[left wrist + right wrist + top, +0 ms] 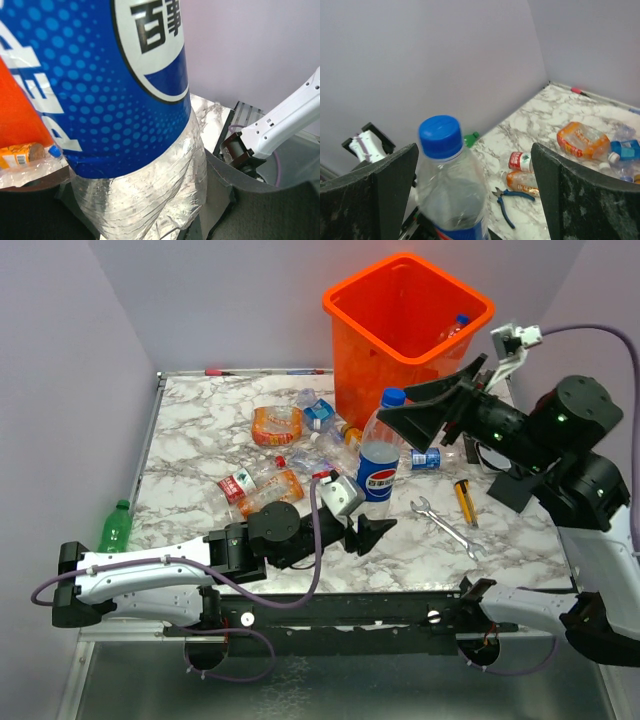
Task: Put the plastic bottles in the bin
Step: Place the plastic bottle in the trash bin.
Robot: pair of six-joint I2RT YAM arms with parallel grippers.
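Observation:
A tall Pepsi bottle (378,465) with a blue label and blue cap (440,136) is held upright in the air above the table's middle. My left gripper (366,532) is shut on its crushed clear base (145,195). My right gripper (418,408) hangs open at cap height in front of the orange bin (345,310). In the right wrist view the right gripper (474,150) has the cap between its fingers, close to the left finger (390,185) and touching neither. Several more crushed bottles (277,424) lie left of the bin. One bottle (458,328) rests inside it.
A steel wrench (445,525) and a yellow-handled tool (466,502) lie right of the Pepsi bottle. Blue-handled pliers (512,200) lie by the red-labelled bottle (521,161). A green bottle (115,527) sits at the table's left edge. Walls close in on the left, back and right.

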